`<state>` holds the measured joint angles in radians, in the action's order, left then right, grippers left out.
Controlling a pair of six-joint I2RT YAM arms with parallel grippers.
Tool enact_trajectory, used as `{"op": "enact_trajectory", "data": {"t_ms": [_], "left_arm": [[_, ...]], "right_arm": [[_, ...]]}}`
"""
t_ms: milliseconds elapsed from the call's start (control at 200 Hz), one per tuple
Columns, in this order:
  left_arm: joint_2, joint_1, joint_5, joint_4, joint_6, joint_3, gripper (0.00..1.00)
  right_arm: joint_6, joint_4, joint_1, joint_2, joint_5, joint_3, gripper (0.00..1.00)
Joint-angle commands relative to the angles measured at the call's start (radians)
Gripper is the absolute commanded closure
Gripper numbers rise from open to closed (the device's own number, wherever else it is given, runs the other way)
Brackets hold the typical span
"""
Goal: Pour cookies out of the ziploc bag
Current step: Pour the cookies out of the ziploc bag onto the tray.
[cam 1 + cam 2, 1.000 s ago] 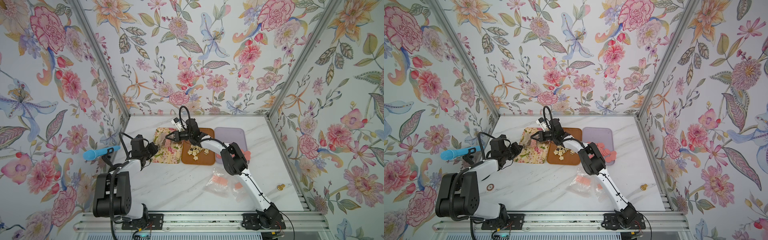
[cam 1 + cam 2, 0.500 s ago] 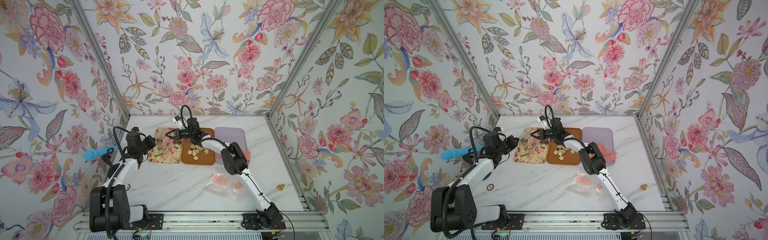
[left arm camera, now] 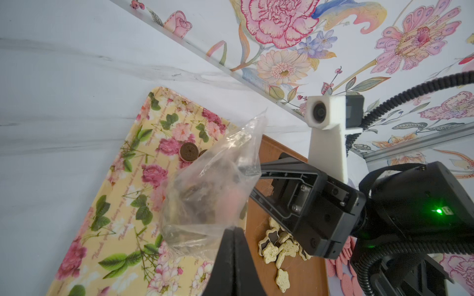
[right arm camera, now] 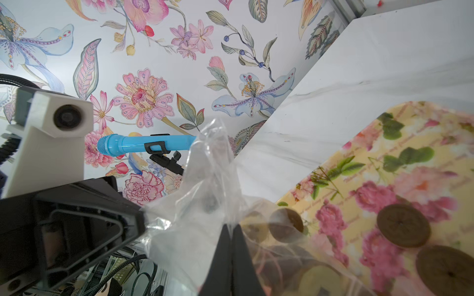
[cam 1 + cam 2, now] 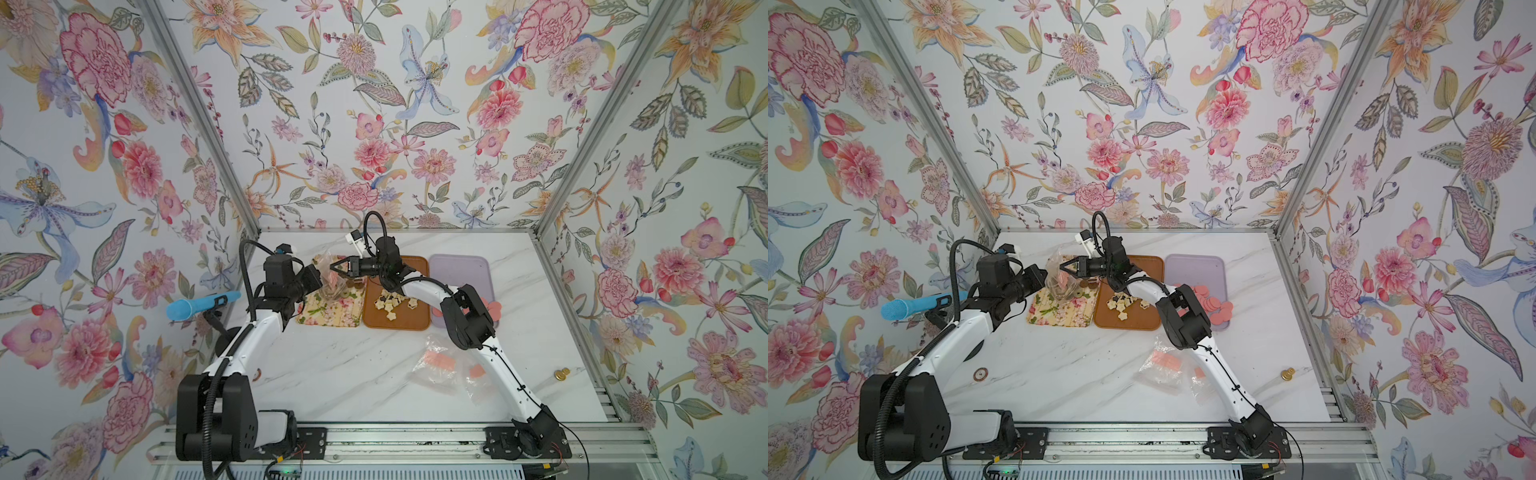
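- Ziploc bag [image 5: 332,282] [image 5: 1061,278]: clear film, crumpled, hanging in the air between the two arms, above the far end of the floral tray [image 5: 332,318] [image 5: 1059,316].
- Left end effector [image 3: 233,233]: fingers are pressing together on one edge of the ziploc bag [image 3: 210,194], gripping the film.
- Right end effector [image 4: 232,230]: fingers are meeting with no gap, pinching the opposite side of the ziploc bag [image 4: 202,205].
- Cookies [image 4: 282,225]: several brown and pinkish rounds are sitting inside the bag, showing blurred through the film.
- Brown patterned rounds [image 3: 189,151] [image 4: 403,225]: a few are lying loose on the floral tray under the bag.
- Star-shaped cookies [image 5: 390,305] [image 5: 1123,305] [image 3: 277,251]: cream and dark, lying in a cluster on the brown tray [image 5: 399,322] [image 5: 1129,322], just beside the floral tray.
- Pink rounds [image 5: 1212,305]: lying piled on the lilac tray [image 5: 1196,270], partly hidden by the right arm.
- Loose clear bags [image 5: 440,365] [image 5: 1163,365]: lying flat on the marble surface [image 5: 353,374], near the right arm.
- Blue microphone [image 5: 199,305] [image 4: 146,147]: sitting in a clip at the left wall.
- Small gold object [image 5: 561,374] [image 5: 1287,374]: resting near the right edge of the surface.
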<state>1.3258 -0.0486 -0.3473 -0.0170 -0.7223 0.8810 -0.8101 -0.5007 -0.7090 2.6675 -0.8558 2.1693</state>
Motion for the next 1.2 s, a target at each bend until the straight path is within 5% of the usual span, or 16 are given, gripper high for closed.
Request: {"op": "enact_trajectory", "data": {"t_ms": [0,1196], "left_arm": [[-0.005,-0.006,0.054,-0.03,0.036,0.045,1.0],[-0.093,-0.108,0.064,0.047,0.205,-0.033,1.0]], "right_arm": [[-0.019,-0.057,0.004,0.014,-0.012,-0.01,1.0],[0.035,-0.128,0.025,-0.121,-0.036,-0.154,1.0]]}}
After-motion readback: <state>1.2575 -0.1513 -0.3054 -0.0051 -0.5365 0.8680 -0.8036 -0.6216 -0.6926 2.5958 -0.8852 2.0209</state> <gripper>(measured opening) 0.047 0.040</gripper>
